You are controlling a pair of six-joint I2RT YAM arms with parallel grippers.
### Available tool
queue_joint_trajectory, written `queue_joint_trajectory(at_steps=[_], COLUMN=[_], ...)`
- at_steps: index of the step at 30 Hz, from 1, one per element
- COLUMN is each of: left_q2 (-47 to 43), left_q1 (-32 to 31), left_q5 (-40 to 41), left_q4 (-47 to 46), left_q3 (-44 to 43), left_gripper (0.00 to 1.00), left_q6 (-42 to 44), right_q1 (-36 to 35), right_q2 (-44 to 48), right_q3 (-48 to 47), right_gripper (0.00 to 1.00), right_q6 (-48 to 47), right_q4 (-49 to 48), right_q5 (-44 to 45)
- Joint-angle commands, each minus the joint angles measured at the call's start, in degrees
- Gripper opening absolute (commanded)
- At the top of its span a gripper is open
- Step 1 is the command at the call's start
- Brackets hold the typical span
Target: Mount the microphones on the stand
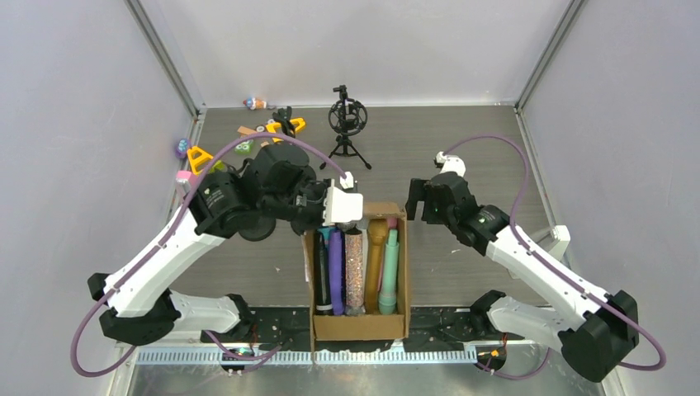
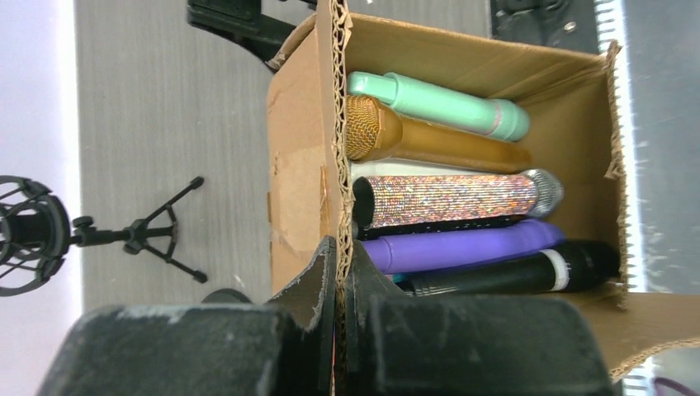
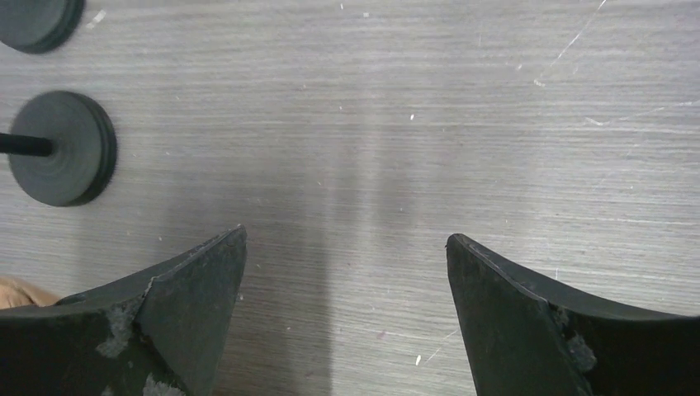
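Note:
An open cardboard box [image 1: 360,327] near the table's front edge holds several microphones lying side by side: black [image 1: 322,285], purple [image 1: 336,264], silver-glitter [image 1: 354,272], gold [image 1: 376,257] and mint green [image 1: 390,266]. The left wrist view shows the same row: mint green [image 2: 446,103], gold [image 2: 437,142], silver-glitter [image 2: 446,200], purple [image 2: 462,246], black [image 2: 512,272]. My left gripper [image 2: 340,266] is shut on the box's far wall [image 2: 301,165], one finger inside and one outside. The black tripod stand [image 1: 347,122] with its ring mount stands at the back, empty. My right gripper [image 3: 347,243] hangs open over bare table, right of the box.
Yellow clamps [image 1: 198,157] and small colourful toys lie at the back left by the wall. Two round black discs [image 3: 62,148], one on a thin rod, sit left of my right gripper. Grey walls close in both sides.

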State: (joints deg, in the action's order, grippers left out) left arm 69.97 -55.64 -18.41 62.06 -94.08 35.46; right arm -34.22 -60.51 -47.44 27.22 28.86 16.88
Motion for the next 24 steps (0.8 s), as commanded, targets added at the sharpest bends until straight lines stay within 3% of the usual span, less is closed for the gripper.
queue_joint_trajectory(at_steps=[1,10,17,24], left_q2=[0.81,-3.18,-2.75,-1.53], left_q1=[-1.7,-1.74,-1.71,-1.76], left_q5=[-13.0,-11.89,-8.95,-5.11], left_q4=[2.19,1.76,-0.34,-2.8], left_q3=[-6.26,-3.95,-7.02,-8.39], left_gripper=[0.0,0.0,0.0,0.0], left_q6=[-6.71,-9.72,-11.95,-11.66], right_q1=[1.01,2.22,-4.28,-9.76], right_q2=[1.72,-15.67,-29.51,-37.25], right_q3=[-0.76,-0.62,-10.0,-15.91], right_gripper=[0.95,0.95,0.95,0.98], right_q6=[0.52,-0.66,-4.72,-6.68], right_q4=[-4.8,-24.55,-24.51,-20.44], right_q5=[-0.76,-16.78,-22.3,-26.66])
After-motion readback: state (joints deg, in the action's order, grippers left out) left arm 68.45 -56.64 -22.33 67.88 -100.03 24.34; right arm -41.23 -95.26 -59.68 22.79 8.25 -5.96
